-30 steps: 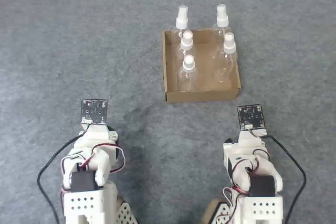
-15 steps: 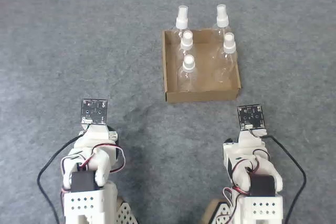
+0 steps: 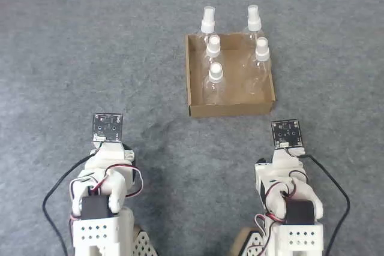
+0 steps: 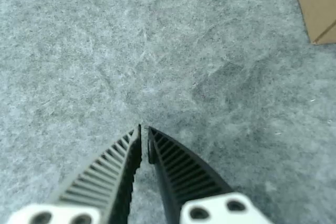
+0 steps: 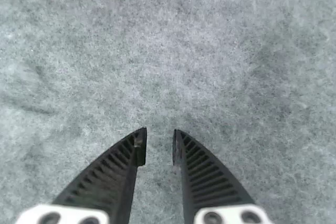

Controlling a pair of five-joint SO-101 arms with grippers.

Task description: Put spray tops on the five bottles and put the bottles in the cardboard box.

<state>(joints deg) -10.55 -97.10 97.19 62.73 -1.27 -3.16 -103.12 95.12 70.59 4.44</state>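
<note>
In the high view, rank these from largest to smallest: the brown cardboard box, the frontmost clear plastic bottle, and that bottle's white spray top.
1. brown cardboard box
2. frontmost clear plastic bottle
3. white spray top on that bottle

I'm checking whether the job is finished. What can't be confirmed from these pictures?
- High view: whether the two rear bottles stand inside the box or just behind it. Their clear bodies fade against its back wall.
- High view: whether the tops are fully seated. They are too small to tell.
- Both wrist views: the box's inside. The picture edge cuts the box down to an outer corner.
</note>
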